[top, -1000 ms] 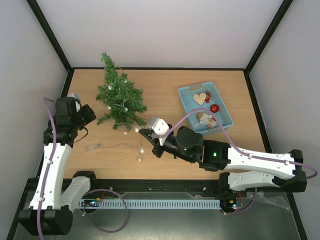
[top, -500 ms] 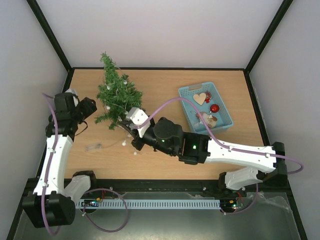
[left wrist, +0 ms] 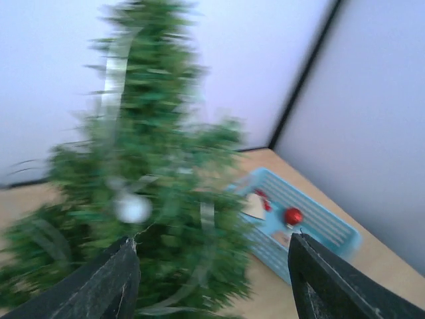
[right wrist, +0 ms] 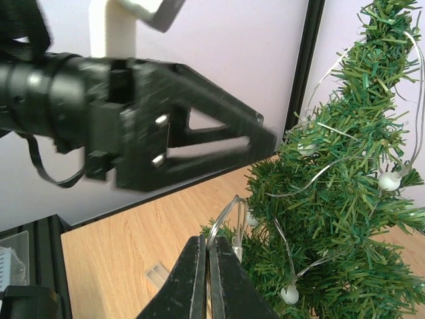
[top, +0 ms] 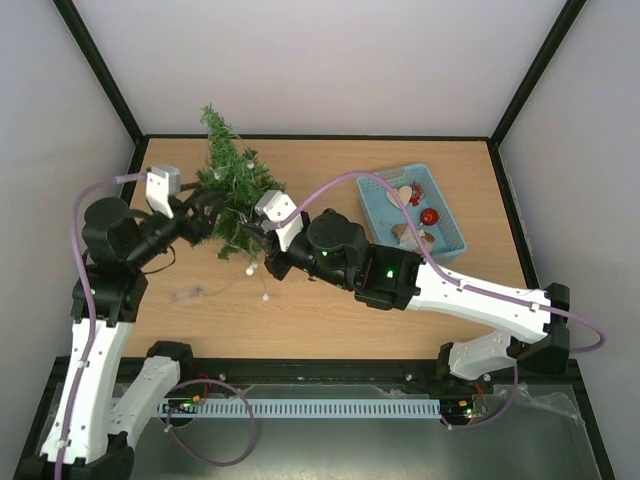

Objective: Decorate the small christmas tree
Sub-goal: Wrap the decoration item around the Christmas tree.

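Tree (top: 240, 185) upright, blurred in left wrist view, tray (top: 452, 218) to its right partly behind cable (top: 335, 185), left claw (left wrist: 212, 262) apart, reaching at its left side, right claw (right wrist: 210, 242) clamped on wire (right wrist: 224, 214) at its front.

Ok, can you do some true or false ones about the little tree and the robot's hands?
1. The small christmas tree stands upright. True.
2. The left end effector is shut. False: its fingers are apart, right by the tree.
3. The red ball hangs on the tree. False: it lies in the blue basket.
4. The right end effector pinches the light string. True.
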Controlling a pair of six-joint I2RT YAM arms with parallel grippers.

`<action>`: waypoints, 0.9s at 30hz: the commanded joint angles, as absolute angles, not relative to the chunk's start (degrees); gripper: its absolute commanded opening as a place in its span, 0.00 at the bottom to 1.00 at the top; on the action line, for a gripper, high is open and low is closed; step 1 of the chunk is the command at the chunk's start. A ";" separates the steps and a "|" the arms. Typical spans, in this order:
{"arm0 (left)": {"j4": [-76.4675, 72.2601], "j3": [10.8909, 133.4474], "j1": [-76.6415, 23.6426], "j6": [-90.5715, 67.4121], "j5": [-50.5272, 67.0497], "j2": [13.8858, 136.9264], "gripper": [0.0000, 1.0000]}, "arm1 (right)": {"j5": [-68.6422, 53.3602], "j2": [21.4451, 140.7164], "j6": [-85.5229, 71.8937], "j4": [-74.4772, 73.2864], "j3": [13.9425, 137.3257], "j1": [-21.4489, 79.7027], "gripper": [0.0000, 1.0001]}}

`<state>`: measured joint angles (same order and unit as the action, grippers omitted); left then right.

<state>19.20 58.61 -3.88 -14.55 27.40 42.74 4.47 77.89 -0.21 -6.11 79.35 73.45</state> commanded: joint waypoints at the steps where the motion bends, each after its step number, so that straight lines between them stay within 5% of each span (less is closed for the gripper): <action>1: 16.80 55.87 -9.82 -0.65 43.00 39.02 0.63 | 0.62 75.54 0.86 -8.28 81.38 72.70 0.02; 27: 10.03 45.46 -12.12 10.99 40.01 33.22 0.55 | -5.69 73.63 3.22 -8.60 80.98 72.51 0.02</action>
<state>14.74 45.69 -11.99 9.28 39.81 33.36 -3.14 75.05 2.35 -7.55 79.35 72.75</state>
